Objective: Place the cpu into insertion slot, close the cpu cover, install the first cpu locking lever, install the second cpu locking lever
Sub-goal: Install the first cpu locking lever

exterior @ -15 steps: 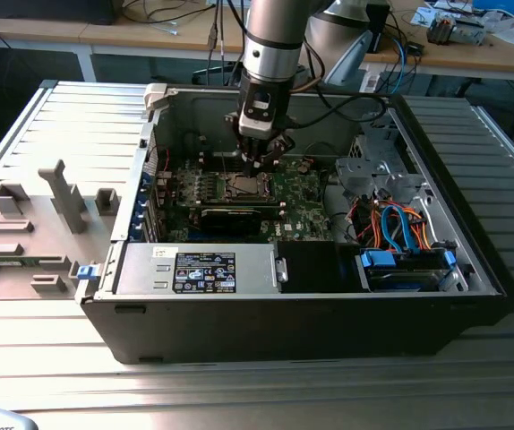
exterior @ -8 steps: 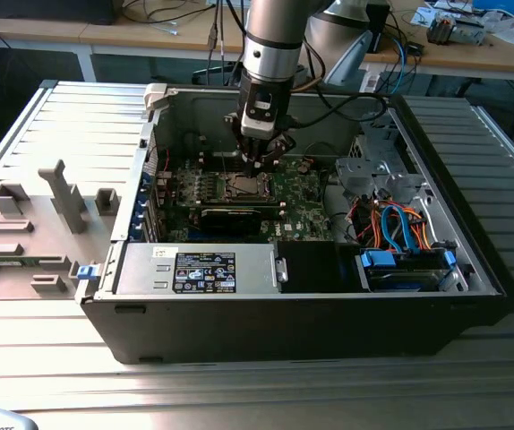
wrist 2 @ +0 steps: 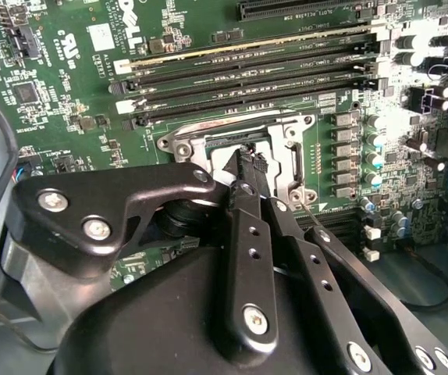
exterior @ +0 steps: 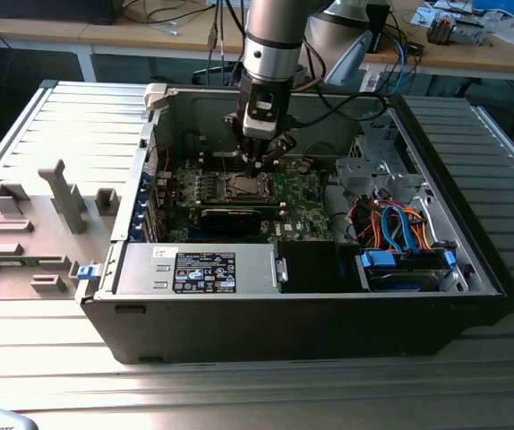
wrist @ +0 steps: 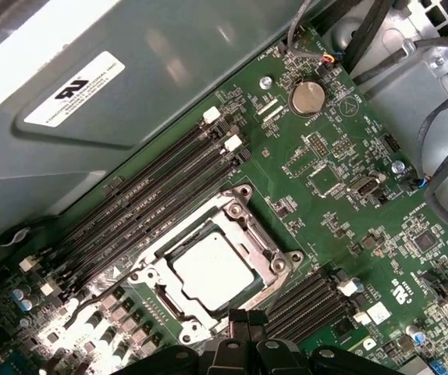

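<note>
Two steps read as done. The cpu point(wrist: 212, 269) lies flat in the insertion slot point(wrist: 155, 275), silver top up. The cpu cover point(wrist: 267, 262) is down around it, so the chip shows through the window.

- Gripper point(wrist 2: 247, 156): fingers pinched together, nothing visible between them. Tips sit at the slot's edge, low over the cover rim. I cannot tell if they touch the metal.
- A thin metal rod point(wrist 2: 308, 209) angles out just beside the fingers in the second wrist view. It is probably a locking lever, but whether it is latched cannot be made out.
- Judgement: the lever stage is in hand. Which of the two levers is not clear.
- That stage calls for a steady downward push, then a small sideways tuck under the retaining hook. A slip risks scraping the green motherboard point(wrist: 341, 195) or the long memory slots point(wrist 2: 247, 74) just beside the socket.
- Surroundings: the board lies in an open computer case point(exterior: 472, 260), and the arm comes down into it from above.
</note>
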`<state>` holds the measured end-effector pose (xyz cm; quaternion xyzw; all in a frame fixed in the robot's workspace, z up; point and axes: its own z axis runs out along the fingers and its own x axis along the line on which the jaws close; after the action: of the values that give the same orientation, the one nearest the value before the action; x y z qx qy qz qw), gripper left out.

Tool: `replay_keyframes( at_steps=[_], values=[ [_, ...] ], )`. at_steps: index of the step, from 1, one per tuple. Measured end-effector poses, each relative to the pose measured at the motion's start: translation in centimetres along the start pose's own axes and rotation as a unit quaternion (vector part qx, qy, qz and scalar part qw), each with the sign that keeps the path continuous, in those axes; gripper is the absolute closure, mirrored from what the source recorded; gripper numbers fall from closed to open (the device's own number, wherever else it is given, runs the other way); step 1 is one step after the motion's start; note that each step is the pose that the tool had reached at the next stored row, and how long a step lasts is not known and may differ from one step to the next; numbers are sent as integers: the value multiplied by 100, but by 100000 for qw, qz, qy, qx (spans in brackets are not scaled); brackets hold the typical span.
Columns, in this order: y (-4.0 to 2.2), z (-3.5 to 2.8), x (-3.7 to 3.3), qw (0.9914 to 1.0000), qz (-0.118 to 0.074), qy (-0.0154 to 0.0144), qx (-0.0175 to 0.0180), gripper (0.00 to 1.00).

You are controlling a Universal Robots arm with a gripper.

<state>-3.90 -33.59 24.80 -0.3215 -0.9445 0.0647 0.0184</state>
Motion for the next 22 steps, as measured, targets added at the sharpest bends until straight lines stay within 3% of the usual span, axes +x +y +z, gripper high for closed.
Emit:
replay_keyframes(
  at_steps=[22],
  values=[
    [0, 0, 0, 99902, -4392, -597, -30, 89]
  ],
)
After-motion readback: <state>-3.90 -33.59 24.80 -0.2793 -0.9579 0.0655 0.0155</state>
